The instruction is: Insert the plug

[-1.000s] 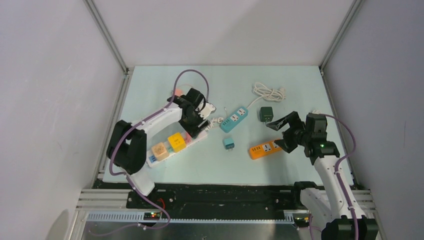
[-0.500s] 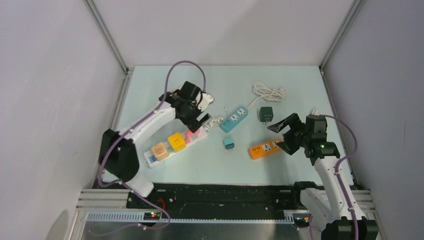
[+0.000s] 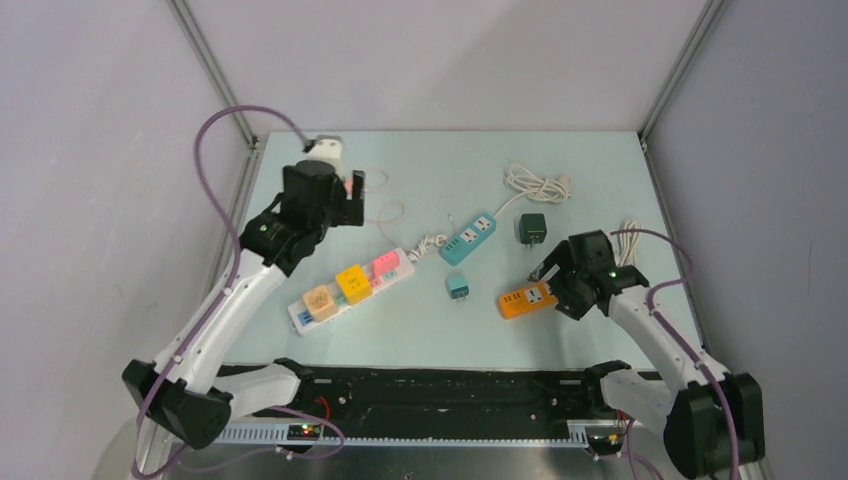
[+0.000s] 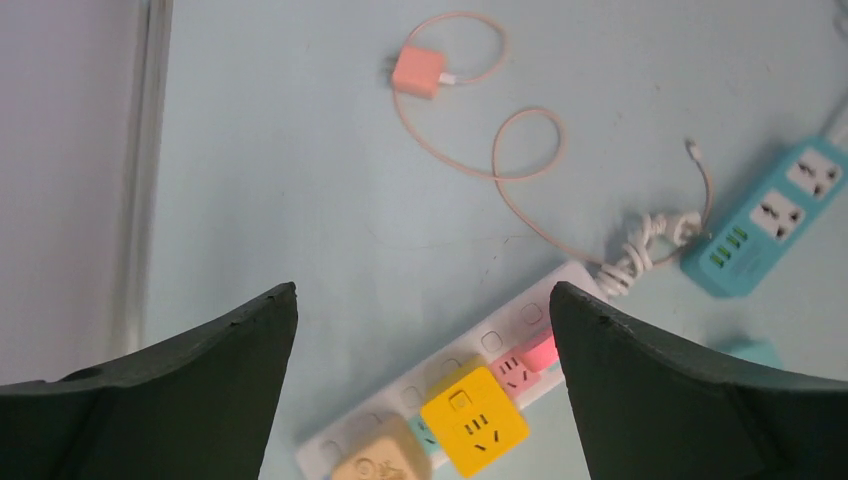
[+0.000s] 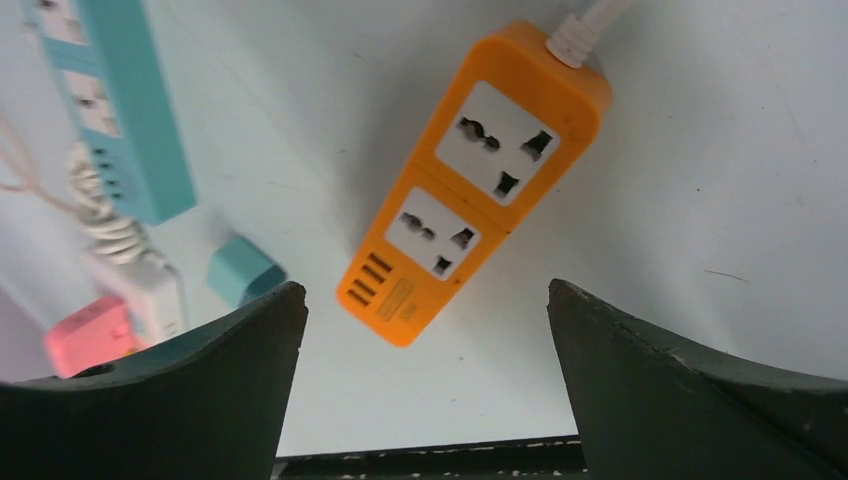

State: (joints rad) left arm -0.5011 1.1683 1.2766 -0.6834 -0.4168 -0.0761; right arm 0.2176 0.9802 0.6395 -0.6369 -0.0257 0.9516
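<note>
Top external view: both arms reach forward, left gripper [image 4: 423, 300] and right gripper [image 3: 553, 285] gaping empty, teal plug [image 3: 458, 286] lying between them.

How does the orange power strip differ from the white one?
The orange power strip is short, with two empty sockets; the white power strip is longer and carries tan, yellow and pink plugs. Both lie flat on the table, slanted the same way.

On the pale blue table [image 3: 420, 335] lie a white power strip [image 4: 470, 352], a teal power strip [image 3: 468, 238], an orange power strip [image 3: 528, 299], a teal plug [image 3: 458, 286], a dark green adapter [image 3: 532, 228], a pink charger [image 4: 418, 71] and a coiled white cord [image 3: 538, 184]
</note>
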